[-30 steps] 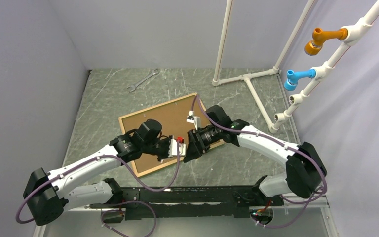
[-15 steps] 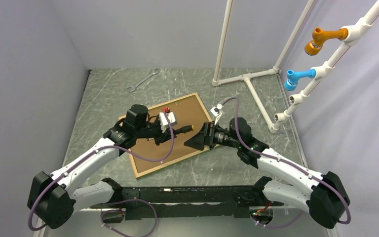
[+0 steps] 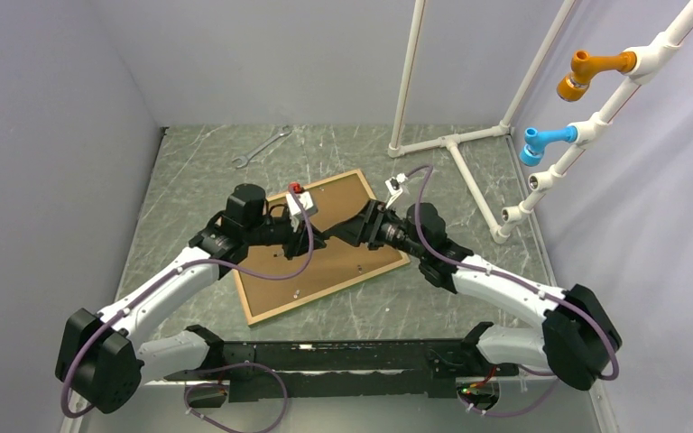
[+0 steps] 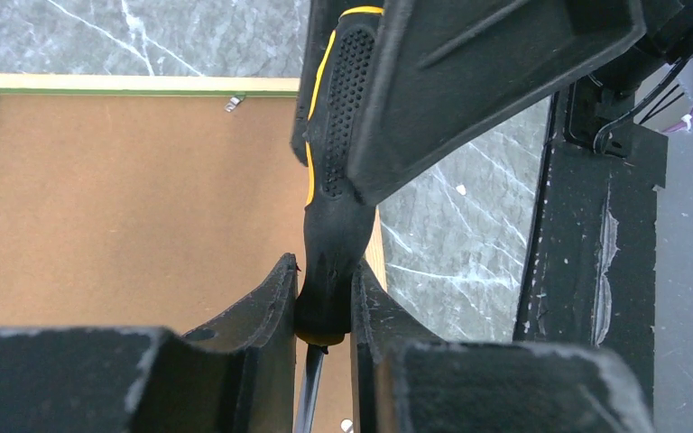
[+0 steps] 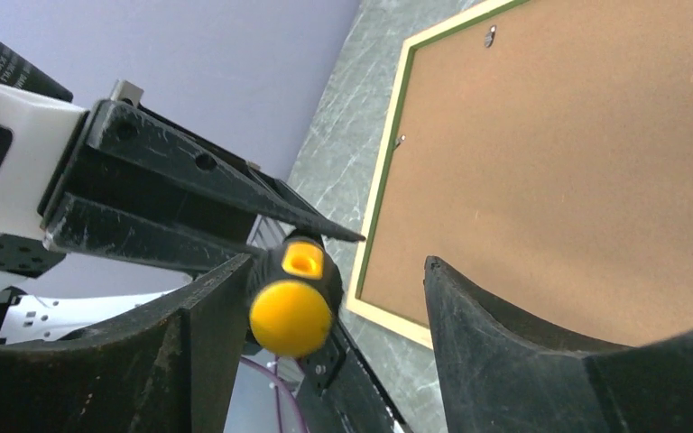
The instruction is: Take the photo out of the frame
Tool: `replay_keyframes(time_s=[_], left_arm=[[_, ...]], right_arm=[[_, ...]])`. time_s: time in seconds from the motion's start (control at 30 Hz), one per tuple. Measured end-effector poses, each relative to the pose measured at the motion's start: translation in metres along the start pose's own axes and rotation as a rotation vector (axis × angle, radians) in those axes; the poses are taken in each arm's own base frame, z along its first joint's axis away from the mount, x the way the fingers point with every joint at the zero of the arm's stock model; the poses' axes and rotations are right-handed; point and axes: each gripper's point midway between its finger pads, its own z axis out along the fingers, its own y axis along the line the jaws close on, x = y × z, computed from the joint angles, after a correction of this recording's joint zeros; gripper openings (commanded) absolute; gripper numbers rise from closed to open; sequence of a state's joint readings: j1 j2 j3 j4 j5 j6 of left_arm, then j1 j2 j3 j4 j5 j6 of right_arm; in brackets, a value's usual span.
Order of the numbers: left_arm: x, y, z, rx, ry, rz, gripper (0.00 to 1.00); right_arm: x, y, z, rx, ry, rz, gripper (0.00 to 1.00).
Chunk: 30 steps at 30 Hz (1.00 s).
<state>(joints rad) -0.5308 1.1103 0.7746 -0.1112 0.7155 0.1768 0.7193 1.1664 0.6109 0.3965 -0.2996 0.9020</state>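
The frame [image 3: 326, 293] lies face down on the table, its light wood back edge and green inner rim showing in the left wrist view [image 4: 99, 83] and the right wrist view [image 5: 381, 207]. The brown backing board [image 3: 343, 262] fills it and hides the photo. My left gripper [image 4: 323, 271] is shut on the neck of a black-and-yellow screwdriver [image 4: 334, 207] and holds it above the board. My right gripper [image 5: 338, 266] is open, its jaws on either side of the screwdriver's yellow butt end [image 5: 291, 316]. The grippers meet above the board [image 3: 334, 234].
Small metal clips [image 4: 233, 105] sit along the backing board's edge. A wrench [image 3: 262, 147] lies at the back left. A white pipe stand [image 3: 456, 144] with an orange fitting [image 3: 586, 72] and a blue fitting [image 3: 541, 142] stands at the back right.
Both grippers have moved from the frame's near edge back over the board. The right gripper has closed the gap to the left one, and its open jaws now straddle the screwdriver's handle end.
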Motion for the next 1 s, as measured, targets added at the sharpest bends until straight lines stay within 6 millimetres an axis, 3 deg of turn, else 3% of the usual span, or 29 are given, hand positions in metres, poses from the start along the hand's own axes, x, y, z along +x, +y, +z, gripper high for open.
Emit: replay_keyframes(time_s=[0.27,0.4,0.47,0.53,0.57,0.7,0.8,0.87,1.0], left_arm=[[0.006,0.001,0.002,0.019,0.01,-0.045,0.0],[0.004,0.002,0.002,0.024,0.001,-0.056,0.0],[0.002,0.003,0.003,0.028,-0.002,-0.06,0.0],[0.002,0.004,0.003,0.029,-0.002,-0.062,0.0],[0.002,0.004,0.004,0.03,-0.002,-0.064,0.04],[0.001,0.006,0.004,0.022,-0.005,-0.066,0.4],[0.0,0.013,0.003,-0.008,-0.008,-0.073,0.75],[-0.005,0.021,0.0,-0.052,-0.028,-0.077,0.82],[-0.013,0.048,-0.014,-0.182,-0.062,-0.104,0.79]], right_arm=[[0.006,0.005,0.02,-0.021,0.02,0.023,0.5],[0.01,0.007,0.024,-0.027,0.032,0.027,0.46],[0.012,0.008,0.026,-0.029,0.039,0.026,0.35],[0.011,0.01,0.028,-0.032,0.036,0.024,0.11],[0.01,0.011,0.029,-0.033,0.034,0.019,0.0],[0.006,0.009,0.031,-0.006,0.027,0.006,0.0],[0.001,0.002,0.031,0.055,0.014,-0.026,0.0],[-0.003,-0.012,0.03,0.138,0.003,-0.055,0.0],[-0.015,-0.046,0.021,0.314,0.0,-0.127,0.0]])
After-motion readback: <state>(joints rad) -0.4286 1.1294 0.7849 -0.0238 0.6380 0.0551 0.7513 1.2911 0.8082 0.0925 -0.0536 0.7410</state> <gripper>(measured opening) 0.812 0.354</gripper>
